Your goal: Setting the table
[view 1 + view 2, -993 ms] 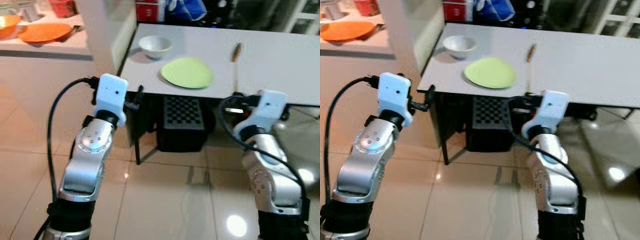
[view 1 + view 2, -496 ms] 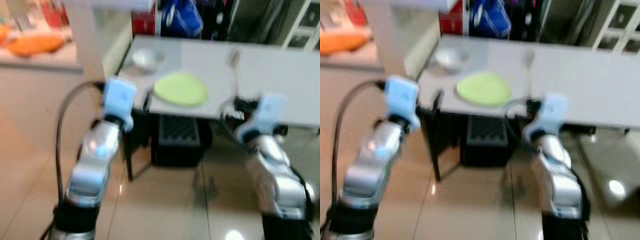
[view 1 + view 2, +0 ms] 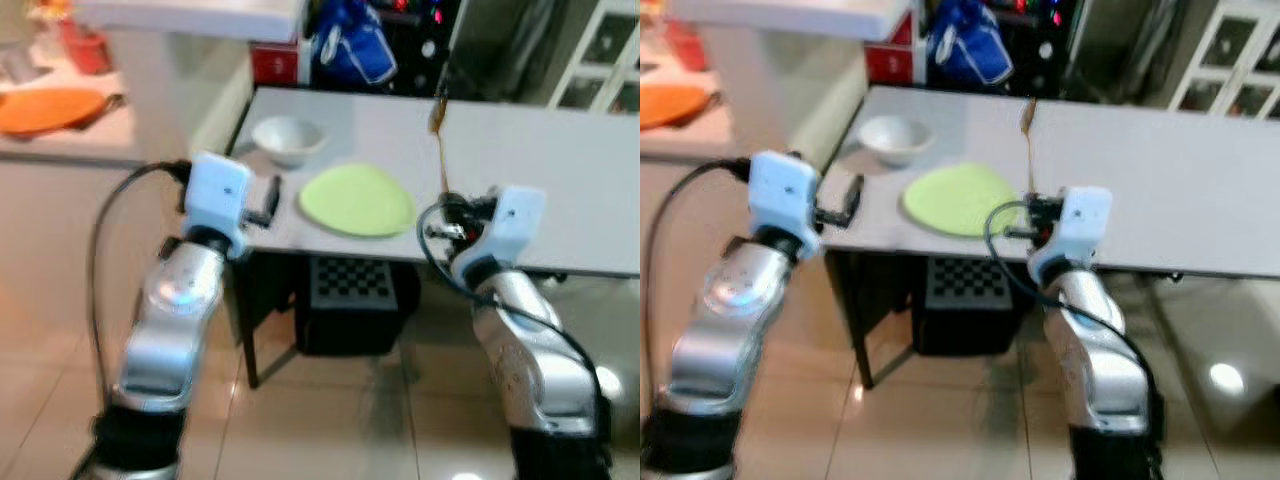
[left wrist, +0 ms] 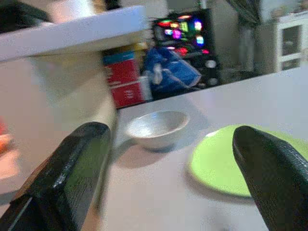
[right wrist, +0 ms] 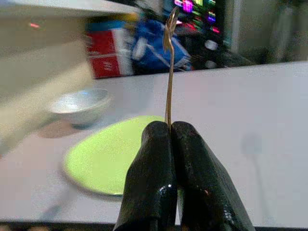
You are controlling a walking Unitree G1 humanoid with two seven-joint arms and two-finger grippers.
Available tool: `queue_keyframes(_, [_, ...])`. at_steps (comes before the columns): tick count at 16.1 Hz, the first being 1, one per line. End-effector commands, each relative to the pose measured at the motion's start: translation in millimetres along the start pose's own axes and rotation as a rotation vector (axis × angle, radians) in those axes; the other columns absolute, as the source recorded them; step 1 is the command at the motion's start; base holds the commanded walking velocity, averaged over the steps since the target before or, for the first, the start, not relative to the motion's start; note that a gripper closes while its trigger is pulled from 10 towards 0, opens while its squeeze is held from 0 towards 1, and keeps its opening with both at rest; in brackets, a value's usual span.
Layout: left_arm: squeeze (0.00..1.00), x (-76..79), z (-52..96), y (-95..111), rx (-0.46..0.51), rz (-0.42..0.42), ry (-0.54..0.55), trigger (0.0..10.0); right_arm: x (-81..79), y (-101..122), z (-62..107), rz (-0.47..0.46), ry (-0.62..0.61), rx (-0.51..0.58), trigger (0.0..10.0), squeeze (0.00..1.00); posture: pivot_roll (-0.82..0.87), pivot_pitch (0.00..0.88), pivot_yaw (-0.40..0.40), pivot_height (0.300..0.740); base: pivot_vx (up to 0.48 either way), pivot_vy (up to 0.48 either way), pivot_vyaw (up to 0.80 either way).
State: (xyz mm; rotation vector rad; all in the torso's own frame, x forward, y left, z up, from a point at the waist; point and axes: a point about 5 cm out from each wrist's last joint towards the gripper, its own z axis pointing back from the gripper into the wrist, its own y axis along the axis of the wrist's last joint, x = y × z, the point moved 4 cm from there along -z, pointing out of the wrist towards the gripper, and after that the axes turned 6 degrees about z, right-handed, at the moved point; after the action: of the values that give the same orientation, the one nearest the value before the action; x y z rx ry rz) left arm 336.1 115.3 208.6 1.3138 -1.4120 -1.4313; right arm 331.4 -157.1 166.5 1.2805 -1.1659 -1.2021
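Right tool (image 5: 171, 130): fingers pressed together on a thin gold metal utensil (image 5: 169, 67), its long axis running straight away from the fingertips over the grey surface (image 3: 560, 170). Left tool (image 4: 178, 168): fingers wide apart, holding nothing. Round lime-green plate (image 3: 357, 199) beside small white bowl (image 3: 288, 139).

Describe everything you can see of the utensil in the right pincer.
The utensil is a thin, gold-coloured metal piece with a long straight stem and a small shaped head at its far end; blur hides whether it is a fork or a spoon. The right pincer grips its near end, shut, holding it out over the white table, beside the green plate.
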Motion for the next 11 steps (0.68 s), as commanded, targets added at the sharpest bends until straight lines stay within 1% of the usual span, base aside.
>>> queue_keyframes(1, [0.0, -7.0, 1.8, 3, 0.005, -0.017, 0.014, 10.0, -3.9, 2, -0.8, -0.01, 0.012, 0.0, 10.0, 0.0, 0.03, 0.0, -0.048, 0.74, 0.412, 0.0, 0.0])
queue_keyframes(6, [0.0, -9.0, 12.1, -9, -0.051, -0.045, 0.002, 10.0, -2.5, -12, 3.6, -0.027, 0.011, -0.047, 10.0, 0.0, 0.04, 0.0, -0.052, 0.74, 0.409, 0.0, 0.0])
queue_keyframes(8, [0.0, -7.4, 14.9, -11, -0.066, -0.054, -0.015, 10.0, -3.7, -16, 6.4, -0.031, 0.016, -0.061, 10.0, 0.0, 0.03, 0.0, -0.05, 0.74, 0.403, 0.0, 0.0])
queue_keyframes(9, [0.0, -5.8, 18.8, -13, -0.077, -0.054, -0.02, 10.0, -4.8, -21, 10.5, -0.032, 0.022, -0.078, 10.0, 0.0, 0.03, 0.0, -0.053, 0.74, 0.394, 0.0, 0.0])
queue_keyframes(11, [0.0, -5.3, 20.8, -15, -0.085, -0.054, -0.02, 10.0, -5.3, -24, 12.3, -0.031, 0.027, -0.089, 10.0, 0.0, 0.03, 0.0, -0.056, 0.74, 0.396, 0.0, 0.0])
